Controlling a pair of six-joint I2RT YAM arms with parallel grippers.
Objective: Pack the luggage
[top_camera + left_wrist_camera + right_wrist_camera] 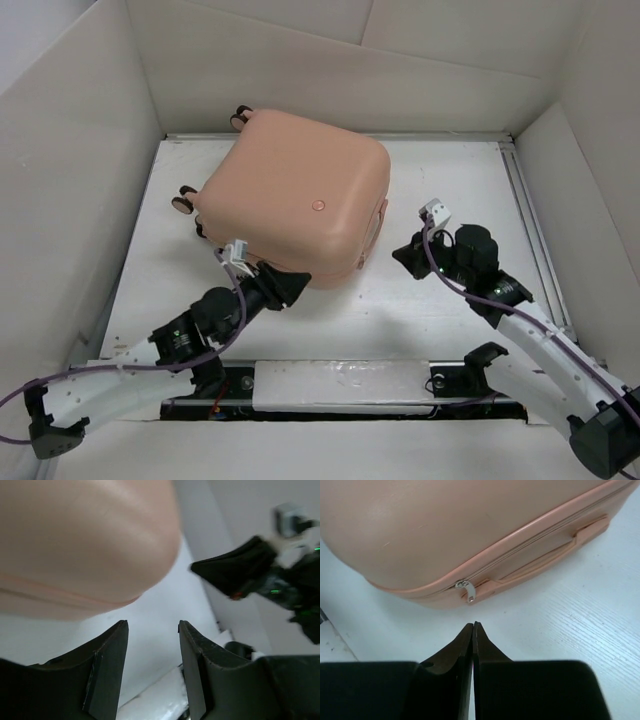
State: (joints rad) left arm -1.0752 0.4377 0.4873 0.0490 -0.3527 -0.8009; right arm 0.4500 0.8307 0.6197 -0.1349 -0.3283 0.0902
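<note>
The salmon-pink luggage (295,195) lies closed and flat on the white table, wheels to the upper left. My left gripper (295,285) is open and empty at its near corner; the left wrist view shows the shell (85,545) just above the spread fingers (112,670). My right gripper (403,254) is shut and empty above the table just right of the case. In the right wrist view its tips (472,625) point at the silver zipper pull (468,591) on the closed zipper, a short gap away, beside the pink side handle (555,550).
White cardboard walls (80,180) enclose the table on the left, back and right. A metal rail (530,220) runs along the table's right edge. A white mounting plate (340,380) lies between the arm bases at the near edge.
</note>
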